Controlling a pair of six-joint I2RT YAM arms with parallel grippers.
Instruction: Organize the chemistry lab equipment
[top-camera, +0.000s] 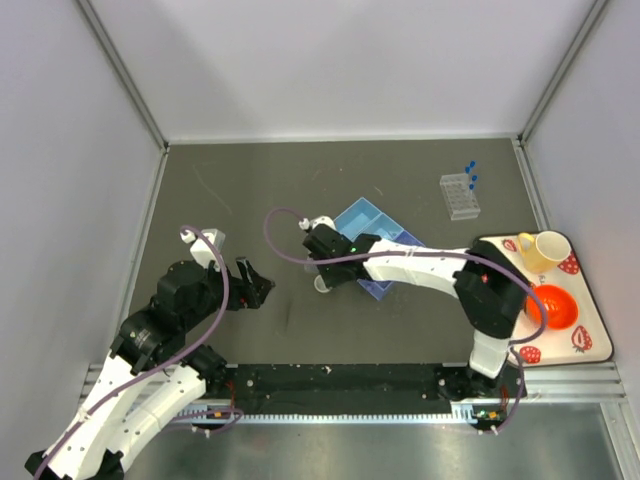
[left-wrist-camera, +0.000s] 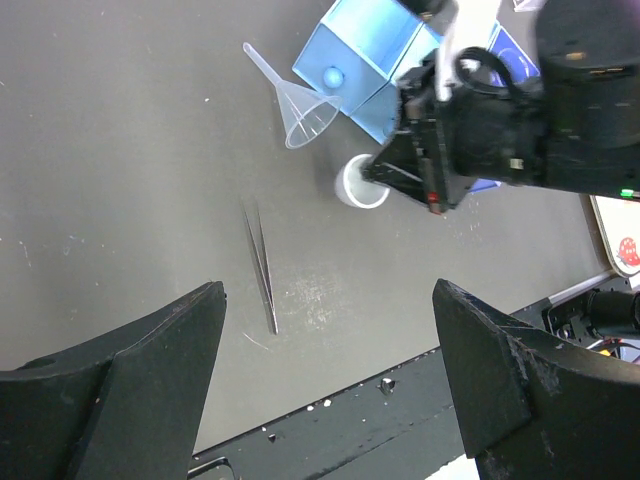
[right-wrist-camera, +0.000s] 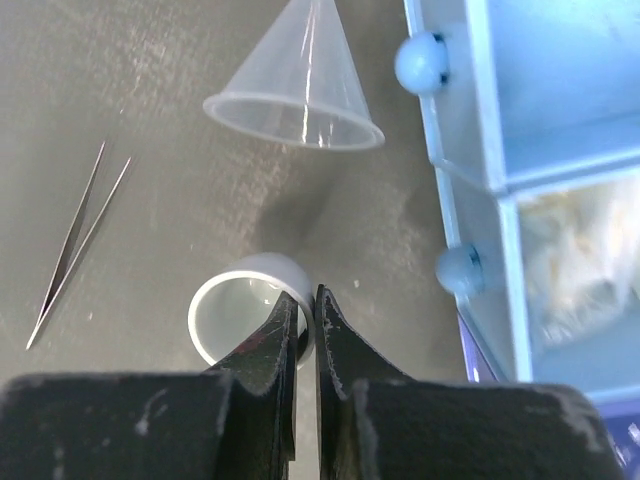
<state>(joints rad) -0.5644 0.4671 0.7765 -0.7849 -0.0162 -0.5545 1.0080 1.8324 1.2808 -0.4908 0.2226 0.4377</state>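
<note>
The right hand (right-wrist-camera: 306, 312) is pinched almost flat on the thin wall of a small white round dish (right-wrist-camera: 225, 310), with one finger inside the rim and one outside. A rim pinch like this probably suits a dish too low and wide to straddle. The dish sits near the middle of the dark grey tabletop (right-wrist-camera: 150, 60); whether it is lifted off the surface I cannot tell.

At 12 o'clock from that hand a clear plastic funnel (right-wrist-camera: 295, 85) lies on its side, mouth toward the dish, near it but apart. At 8 o'clock a pair of thin metal tweezers (right-wrist-camera: 75, 240) lies flat. From 1 to 3 o'clock runs a light blue compartment box (right-wrist-camera: 530, 130), just beside the dish. One of its cells holds something pale and crumpled that I cannot name. That closeness suggests the box is where the small pieces are meant to go.

The left hand (left-wrist-camera: 325, 370) stands wide with nothing in it, at 9 o'clock of the dish beyond the tweezers, likely parked clear of the working arm.

Farther out, a clear holed tube rack (top-camera: 459, 195) carrying blue-capped test tubes (top-camera: 470, 172) stands at 1 o'clock. At 4 o'clock a strawberry-patterned tray (top-camera: 592, 318) bears a yellow mug (top-camera: 540, 250) and an orange bowl (top-camera: 552, 305), which are not part of the job.
</note>
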